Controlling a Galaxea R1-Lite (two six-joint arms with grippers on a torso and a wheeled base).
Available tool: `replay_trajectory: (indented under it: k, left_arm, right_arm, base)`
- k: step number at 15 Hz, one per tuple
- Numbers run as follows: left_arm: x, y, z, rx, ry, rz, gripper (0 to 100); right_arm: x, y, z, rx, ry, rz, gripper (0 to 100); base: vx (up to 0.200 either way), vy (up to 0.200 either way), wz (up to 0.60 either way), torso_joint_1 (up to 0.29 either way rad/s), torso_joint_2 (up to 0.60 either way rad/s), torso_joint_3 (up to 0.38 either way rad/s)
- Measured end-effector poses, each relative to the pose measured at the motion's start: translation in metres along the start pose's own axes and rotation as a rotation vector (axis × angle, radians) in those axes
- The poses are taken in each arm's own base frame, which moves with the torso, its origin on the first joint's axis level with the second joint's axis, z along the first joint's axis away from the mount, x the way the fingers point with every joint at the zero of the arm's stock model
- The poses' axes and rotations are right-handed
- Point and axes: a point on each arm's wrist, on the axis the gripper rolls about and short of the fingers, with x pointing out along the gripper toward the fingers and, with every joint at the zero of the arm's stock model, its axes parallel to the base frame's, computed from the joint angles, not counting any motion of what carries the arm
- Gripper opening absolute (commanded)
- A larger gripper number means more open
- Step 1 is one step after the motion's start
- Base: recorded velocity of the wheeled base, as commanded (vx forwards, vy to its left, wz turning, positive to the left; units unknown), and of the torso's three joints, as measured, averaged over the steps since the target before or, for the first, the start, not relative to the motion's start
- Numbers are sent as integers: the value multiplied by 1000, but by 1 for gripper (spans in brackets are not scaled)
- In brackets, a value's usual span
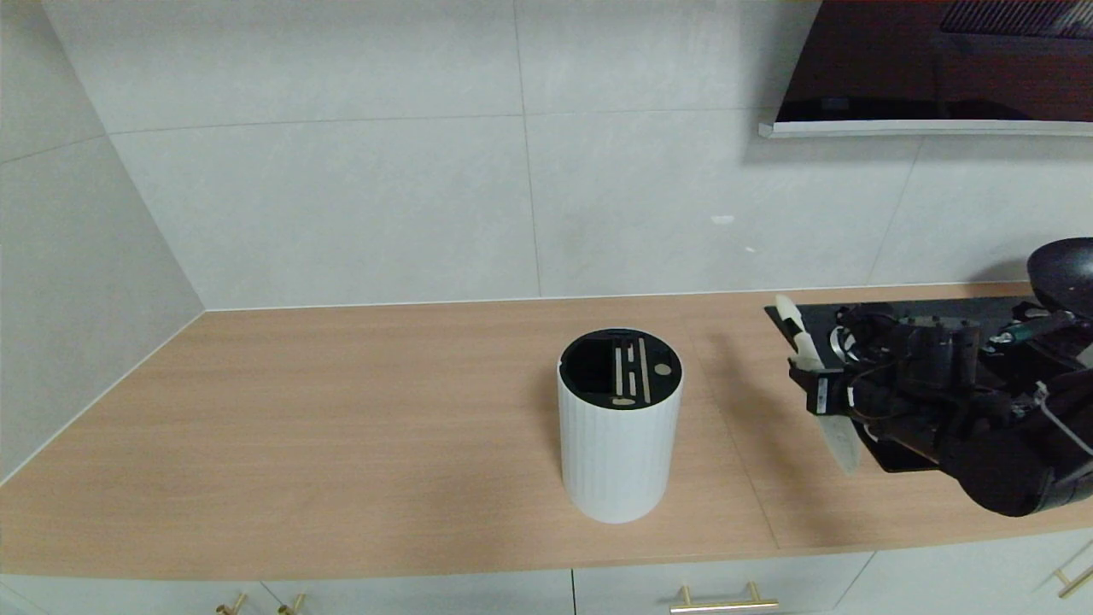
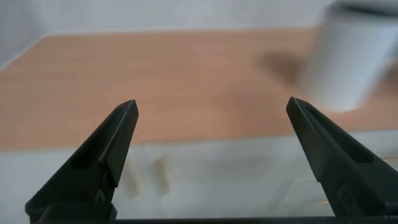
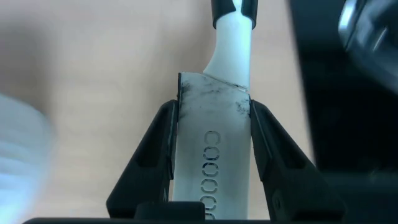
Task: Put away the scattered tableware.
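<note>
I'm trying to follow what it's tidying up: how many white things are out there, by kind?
Knife, held in the right claw: 1
Slotted round holder on the counter: 1
Total: 2

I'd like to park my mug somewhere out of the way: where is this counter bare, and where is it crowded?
Bare: the counter stretch between the left wall and the white holder, and a narrower strip between holder and cooktop. Crowded: the right end, where the right claw holds a knife over its edge.
</note>
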Motion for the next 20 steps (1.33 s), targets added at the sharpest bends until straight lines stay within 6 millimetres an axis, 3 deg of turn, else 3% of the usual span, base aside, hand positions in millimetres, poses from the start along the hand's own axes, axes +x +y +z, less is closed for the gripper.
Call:
replay_trajectory:
  k: [2,4,7,10,12,14,17,20]
  left_arm:
    - [-2,-5,42,-46,1,-160,100]
    - [14,-8,83,-76,51,-254,100]
    - [72,-8,139,-155,183,-354,100]
    - [157,-18,169,-315,273,-475,100]
    - [214,-34,173,-426,260,-545,100]
    - [257,-61,167,-595,308,-574,100]
    - [300,-102,150,-693,352,-569,100]
    - [323,-120,126,-730,321,-580,100]
  right_arm:
    - [-14,13,32,-6,-45,38,0]
    - [-29,30,63,-6,-96,87,0]
    - [-55,60,97,15,-202,182,0]
    - [-83,81,107,3,-199,245,0]
    - [-108,101,109,0,-180,326,0]
    - [-128,115,110,0,-183,394,0]
    - [-147,132,99,-17,-168,472,0]
    - [-155,139,92,-31,-149,511,0]
  base:
    - [0,0,0,0,0,0]
    - [0,0,0,0,0,0]
    - [0,0,0,0,0,0]
    - [0,0,0,0,0,0]
    - [0,0,0,0,0,0]
    - [0,0,0,0,0,0]
    - [0,0,0,0,0,0]
    - [0,0,0,0,0,0]
